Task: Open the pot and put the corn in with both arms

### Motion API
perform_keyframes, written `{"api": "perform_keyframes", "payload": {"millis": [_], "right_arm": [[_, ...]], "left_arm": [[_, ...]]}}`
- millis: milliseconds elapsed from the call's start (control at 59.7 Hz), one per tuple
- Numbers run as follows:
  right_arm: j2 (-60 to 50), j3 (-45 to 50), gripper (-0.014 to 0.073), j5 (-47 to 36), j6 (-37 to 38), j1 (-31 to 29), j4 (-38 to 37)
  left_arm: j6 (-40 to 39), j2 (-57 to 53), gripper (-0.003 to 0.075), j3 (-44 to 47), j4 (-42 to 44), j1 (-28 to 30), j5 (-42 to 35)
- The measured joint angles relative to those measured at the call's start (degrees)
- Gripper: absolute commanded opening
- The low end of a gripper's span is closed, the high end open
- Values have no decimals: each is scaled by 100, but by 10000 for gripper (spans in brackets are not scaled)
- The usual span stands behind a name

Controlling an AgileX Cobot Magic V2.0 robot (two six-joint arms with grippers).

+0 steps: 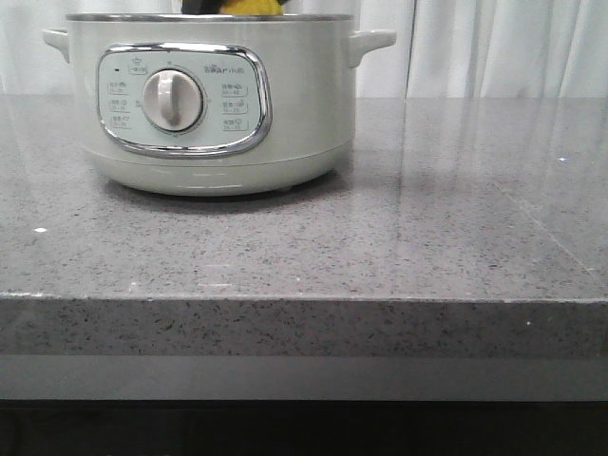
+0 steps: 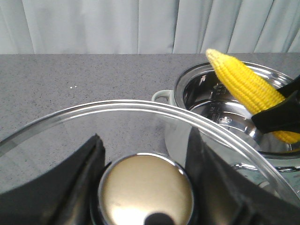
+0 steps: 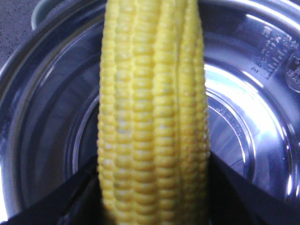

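1. Nearest to my left wrist camera, the left gripper [image 2: 146, 187] is clamped on the chrome knob [image 2: 146, 190] of the glass lid [image 2: 140, 124], one dark finger pressed to each side. I judge the lid is held up and to the side of the pot so the opening is free for the other arm.

2. Beyond the lid rim I see the pot [image 2: 211, 117] open on the grey countertop [image 2: 70, 79], its shiny inner bowl bare of food.

3. Over that opening, the right gripper [image 2: 280, 111] has its black fingers opening around the corn [image 2: 248, 89] near the thick end. The right wrist camera confirms the position: the cob [image 3: 152, 117] fills the view, fingers on both flanks, the bowl directly beneath. I read this as releasing it above the bowl.

4. The cob's long axis is tilted, not level: the tapered tip points up and away from the gripper, the thick end lower.

5. From the front, only a sliver of yellow [image 1: 249, 8] shows above the pot's rim [image 1: 209, 16], so the corn is not yet resting inside.
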Motion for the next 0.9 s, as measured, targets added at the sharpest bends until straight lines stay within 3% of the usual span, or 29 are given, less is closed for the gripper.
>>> {"api": "perform_keyframes", "payload": {"millis": [67,503,905], "right_arm": [[26,0,590,0,0,0,0],[-629,122,581,-23,44,-36,-13],[-2908,2304,581,-682,67,-46,-13]], "left_arm": [[0,0,260,0,0,0,0],[0,0,260,0,0,0,0],[0,0,260,0,0,0,-13]]}}
